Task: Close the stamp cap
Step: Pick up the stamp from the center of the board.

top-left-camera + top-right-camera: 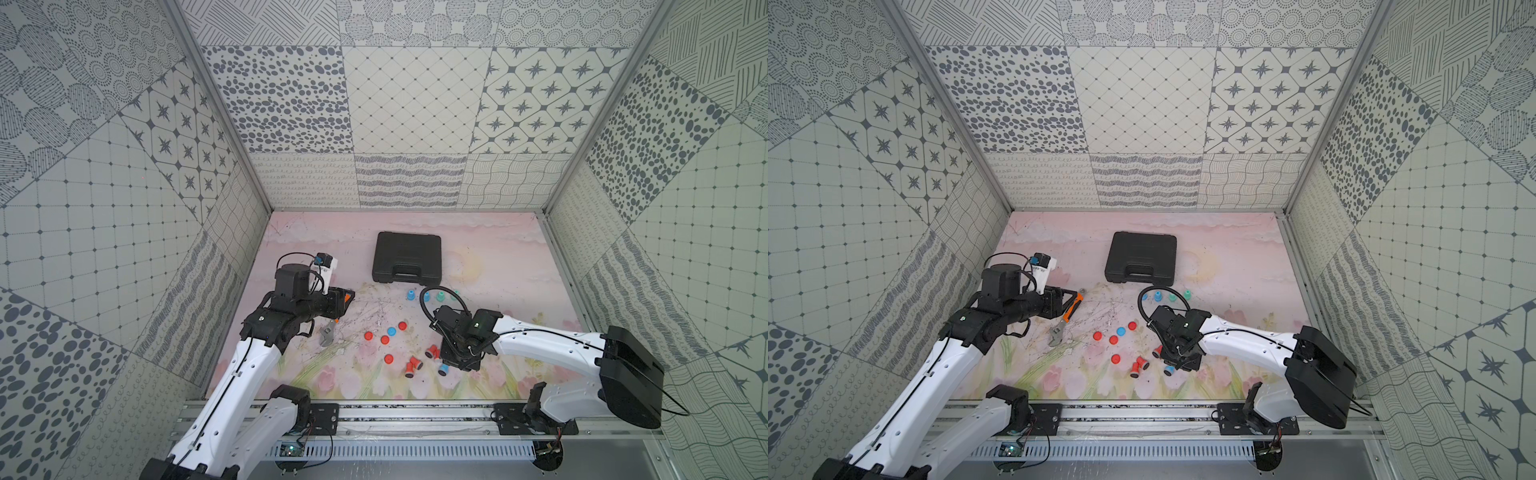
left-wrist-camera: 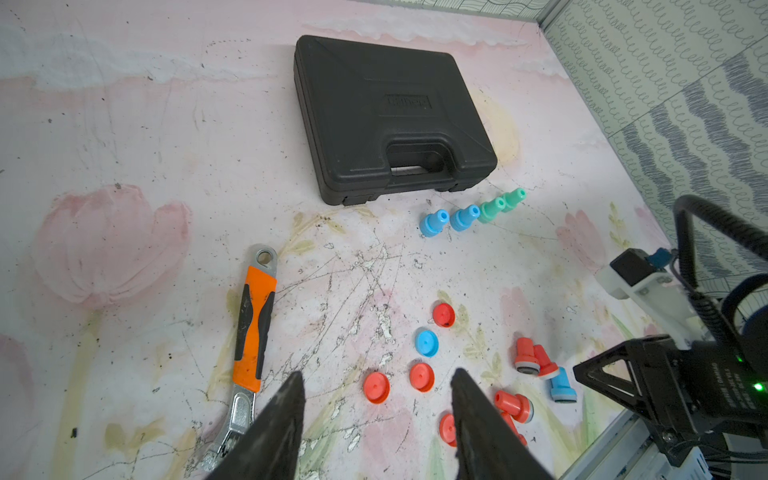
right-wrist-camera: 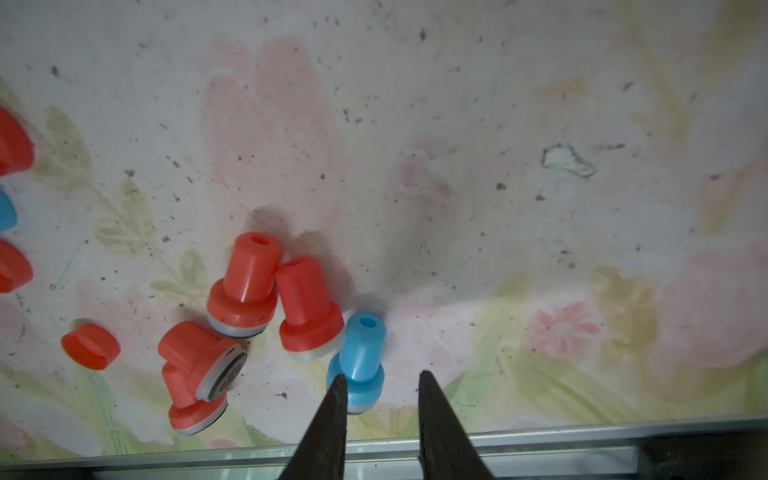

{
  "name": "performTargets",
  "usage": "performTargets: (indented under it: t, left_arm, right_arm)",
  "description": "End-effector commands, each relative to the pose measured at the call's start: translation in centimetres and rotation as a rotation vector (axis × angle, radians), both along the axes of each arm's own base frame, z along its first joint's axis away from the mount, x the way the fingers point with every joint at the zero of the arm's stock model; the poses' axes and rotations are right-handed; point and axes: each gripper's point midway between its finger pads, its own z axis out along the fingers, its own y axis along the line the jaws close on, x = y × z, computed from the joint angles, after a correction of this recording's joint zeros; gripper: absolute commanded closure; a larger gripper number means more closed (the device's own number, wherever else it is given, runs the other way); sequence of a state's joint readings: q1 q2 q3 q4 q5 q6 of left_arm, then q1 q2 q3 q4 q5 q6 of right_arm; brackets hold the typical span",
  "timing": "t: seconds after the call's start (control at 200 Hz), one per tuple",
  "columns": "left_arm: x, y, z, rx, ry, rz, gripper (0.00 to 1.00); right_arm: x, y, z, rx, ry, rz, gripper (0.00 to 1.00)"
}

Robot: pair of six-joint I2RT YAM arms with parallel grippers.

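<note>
At the right gripper (image 3: 381, 380): parted narrowly, clasping nothing, low over the mat (image 3: 540, 199). Just under one fingertip (image 3: 338, 388), lying on its side with base toward the jaws and stem pointing away: the blue stamp (image 3: 360, 353), its white-rimmed base bare. Beside it, off to that same side of the gap: four red stamps (image 3: 245, 286), toppled close together, the nearest against the blue stem.

At the left gripper (image 2: 377, 374): about half open, empty, raised above the mat. Just ahead of those jaws, among four loose red caps (image 2: 422, 377): the blue cap (image 2: 427, 342), well apart from its stamp. Off to one side, an orange-handled wrench (image 2: 253, 328). Far ahead, a closed black case (image 2: 390, 116), with four upright stamps (image 2: 463, 217) in a row just before it.
</note>
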State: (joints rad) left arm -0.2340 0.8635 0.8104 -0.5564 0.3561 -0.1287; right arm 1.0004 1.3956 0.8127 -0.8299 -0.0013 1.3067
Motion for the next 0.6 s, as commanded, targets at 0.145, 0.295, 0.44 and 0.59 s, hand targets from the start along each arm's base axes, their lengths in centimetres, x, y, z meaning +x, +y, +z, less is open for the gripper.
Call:
performTargets:
  t: [0.145, 0.295, 0.44, 0.59]
  left_arm:
    - [0.2, -0.4, 0.6, -0.018, -0.024, -0.018, 0.43]
    - [0.2, -0.3, 0.5, -0.016, -0.022, -0.015, 0.43]
    - [0.3, -0.4, 0.5, -0.018, -0.019, -0.02, 0.43]
    - [0.3, -0.4, 0.4, -0.018, -0.017, -0.02, 0.43]
  right_arm:
    - [0.2, 1.7, -1.1, 0.066, 0.019, -0.092, 0.7]
    - [-0.1, 1.6, -1.9, 0.059, 0.035, -0.095, 0.71]
    - [-0.3, 1.5, -2.6, 0.055, 0.049, -0.1, 0.72]
    - [-0.5, 1.5, -3.3, 0.051, 0.06, -0.102, 0.73]
